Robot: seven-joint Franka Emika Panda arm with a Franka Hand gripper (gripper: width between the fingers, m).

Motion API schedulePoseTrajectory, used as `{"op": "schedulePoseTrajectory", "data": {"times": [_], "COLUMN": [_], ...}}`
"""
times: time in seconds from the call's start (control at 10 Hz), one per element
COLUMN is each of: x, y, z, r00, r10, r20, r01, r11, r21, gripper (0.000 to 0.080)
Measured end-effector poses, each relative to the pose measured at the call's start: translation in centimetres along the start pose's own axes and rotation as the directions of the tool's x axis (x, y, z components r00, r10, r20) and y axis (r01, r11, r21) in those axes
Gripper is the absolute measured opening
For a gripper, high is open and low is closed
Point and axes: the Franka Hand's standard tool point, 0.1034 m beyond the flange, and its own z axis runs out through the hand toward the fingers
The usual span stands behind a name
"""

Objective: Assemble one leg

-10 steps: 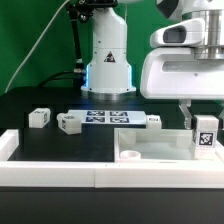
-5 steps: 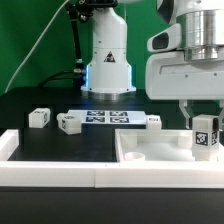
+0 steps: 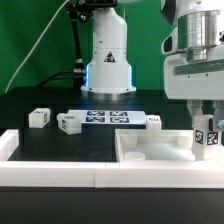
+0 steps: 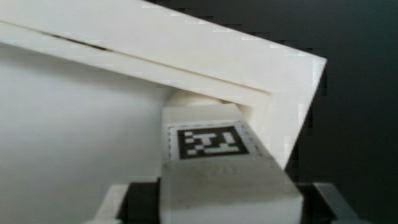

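Note:
My gripper [image 3: 208, 112] is shut on a leg [image 3: 207, 137], a white post with a black-and-white tag, held upright at the exterior view's right. The leg's lower end stands inside the near right corner of the large white tray-shaped part [image 3: 150, 148]. In the wrist view the leg [image 4: 217, 150] reaches from between my fingers [image 4: 139, 200] to the tray's raised rim corner [image 4: 231, 88]. Three more legs lie on the black table: one [image 3: 39, 117] at the left, one [image 3: 69, 122] beside it, one [image 3: 153, 121] by the marker board.
The marker board [image 3: 108, 118] lies flat on the table in front of the robot base [image 3: 107, 60]. A white rail [image 3: 50, 172] runs along the table's front edge with a raised end at the left.
My gripper has turned in place with the leg. The other legs have not moved.

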Motion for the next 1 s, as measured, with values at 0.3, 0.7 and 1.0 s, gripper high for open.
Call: {"op": "schedulePoseTrajectory", "data": {"times": [0.3, 0.7, 1.0], "x": [-0.39, -0.91, -0.56], "y": [0.02, -0.23, -0.45], "z": [0.05, -0.15, -0.35], "r00": [0.994, 0.977, 0.862], "r10": [0.108, -0.208, -0.504], "r20": [0.016, 0.036, 0.052], "r01": [-0.108, 0.209, 0.506], "r11": [0.994, 0.978, 0.862], "r21": [0.003, -0.023, -0.028], "gripper": [0.0564, 0.0648, 0.0649]}}
